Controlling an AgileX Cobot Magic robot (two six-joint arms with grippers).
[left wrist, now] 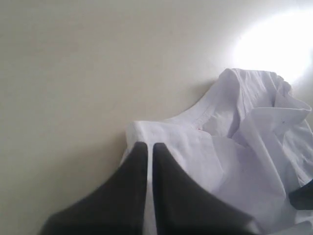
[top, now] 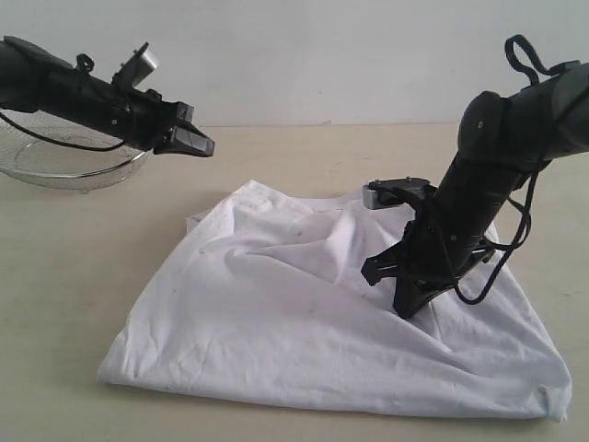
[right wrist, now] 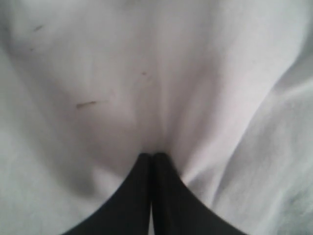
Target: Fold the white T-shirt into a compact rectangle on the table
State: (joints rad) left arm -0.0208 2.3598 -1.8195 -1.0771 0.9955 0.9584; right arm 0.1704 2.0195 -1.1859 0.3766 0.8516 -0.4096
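T-shirt [top: 304,322] first: we see it lying crumpled but roughly spread in the middle of the pale bench [top: 74,276], plain white side up, with ridges running toward the far edge. Its neck opening [left wrist: 205,110] is bunched at the far left corner.

The right arm [top: 497,184] reaches down onto the cloth right of centre. The right jaws are pressed together, and creases converge on their tips, so we judge that they nip a small fold of fabric. The left arm [top: 83,92] hangs well above the bench beside a wire basket [top: 55,161]. The left jaws are pressed together on nothing, clear of the shirt.

We expect this cloth to be light, soft and wholly limp. It will sag from any single hold, drag along the bench and take new wrinkles readily. A pinch in the middle, as now, only tents it. For a clean fold we would rather take it at the edges, at a shoulder by the neck opening and at the near hem corner [top: 115,368]. Each pinch should go through both layers, with the two holds lifted together.
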